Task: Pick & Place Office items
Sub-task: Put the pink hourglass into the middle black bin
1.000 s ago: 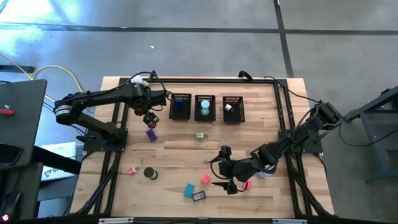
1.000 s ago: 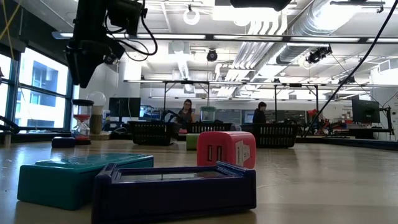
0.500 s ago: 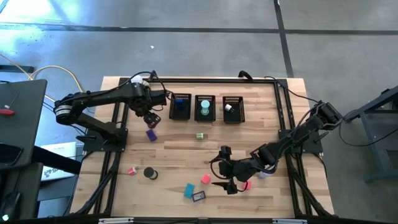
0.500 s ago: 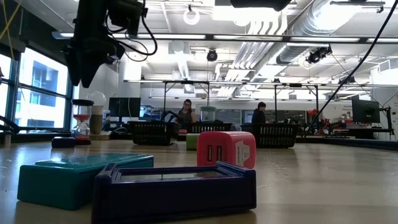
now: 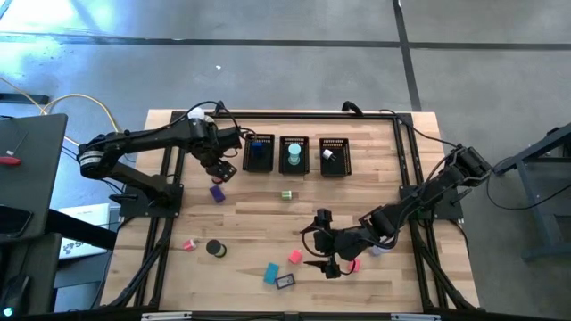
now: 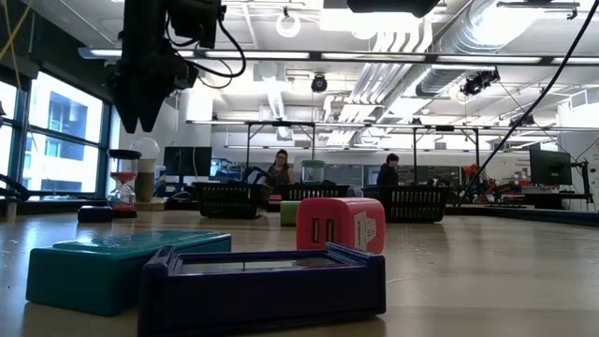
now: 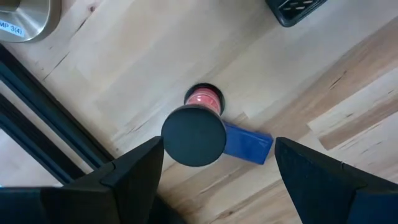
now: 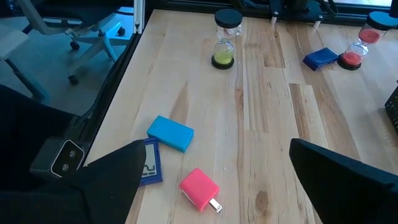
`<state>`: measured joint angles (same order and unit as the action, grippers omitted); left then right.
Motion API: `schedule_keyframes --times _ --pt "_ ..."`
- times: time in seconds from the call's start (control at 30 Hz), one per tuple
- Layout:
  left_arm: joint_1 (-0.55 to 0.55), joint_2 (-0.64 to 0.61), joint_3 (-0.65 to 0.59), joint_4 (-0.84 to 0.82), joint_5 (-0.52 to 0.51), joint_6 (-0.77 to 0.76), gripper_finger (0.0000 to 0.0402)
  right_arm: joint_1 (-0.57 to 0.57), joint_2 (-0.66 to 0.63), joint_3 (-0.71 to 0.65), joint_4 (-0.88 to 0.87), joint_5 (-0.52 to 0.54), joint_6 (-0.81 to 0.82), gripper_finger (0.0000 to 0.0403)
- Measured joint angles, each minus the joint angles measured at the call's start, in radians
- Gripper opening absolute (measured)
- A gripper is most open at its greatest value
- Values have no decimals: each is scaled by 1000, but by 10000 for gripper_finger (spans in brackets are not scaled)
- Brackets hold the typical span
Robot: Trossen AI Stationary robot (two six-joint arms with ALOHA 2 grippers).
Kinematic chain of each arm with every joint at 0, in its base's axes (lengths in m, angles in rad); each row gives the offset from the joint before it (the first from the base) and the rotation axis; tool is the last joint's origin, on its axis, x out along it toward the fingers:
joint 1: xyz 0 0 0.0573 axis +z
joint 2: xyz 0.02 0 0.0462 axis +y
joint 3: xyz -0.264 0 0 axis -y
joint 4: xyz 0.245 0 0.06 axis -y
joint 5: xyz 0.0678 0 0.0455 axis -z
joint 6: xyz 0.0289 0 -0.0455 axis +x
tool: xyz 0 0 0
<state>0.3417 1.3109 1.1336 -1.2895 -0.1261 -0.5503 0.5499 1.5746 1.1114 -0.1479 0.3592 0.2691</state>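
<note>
Both wrist views show the hourglass (image 7: pixel 194 134) beside a blue block (image 7: pixel 247 144).

The left gripper (image 5: pixel 221 170) hangs with jaws spread directly over a red sand timer (image 7: pixel 203 99) whose black cap fills the gap between them, a blue block (image 7: pixel 247 142) touching the timer's foot on one side. The leftmost mesh bin (image 5: pixel 259 154) stands just beside it. Near the front edge of the bench (image 5: pixel 259 218), the right gripper (image 5: pixel 330 256) has open wood ahead, with a pink block (image 8: pixel 199 189) and a teal block (image 8: pixel 170 133) lying apart.
</note>
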Motion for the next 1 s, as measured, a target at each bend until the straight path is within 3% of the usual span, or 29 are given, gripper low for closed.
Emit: schedule_keyframes --times 0.3,1.0 --pt "34 0 -33 15 1 31 296 0 0 0 -4 -52 2 387" --pt "36 0 -127 76 19 48 296 0 0 0 -1 -45 14 387"
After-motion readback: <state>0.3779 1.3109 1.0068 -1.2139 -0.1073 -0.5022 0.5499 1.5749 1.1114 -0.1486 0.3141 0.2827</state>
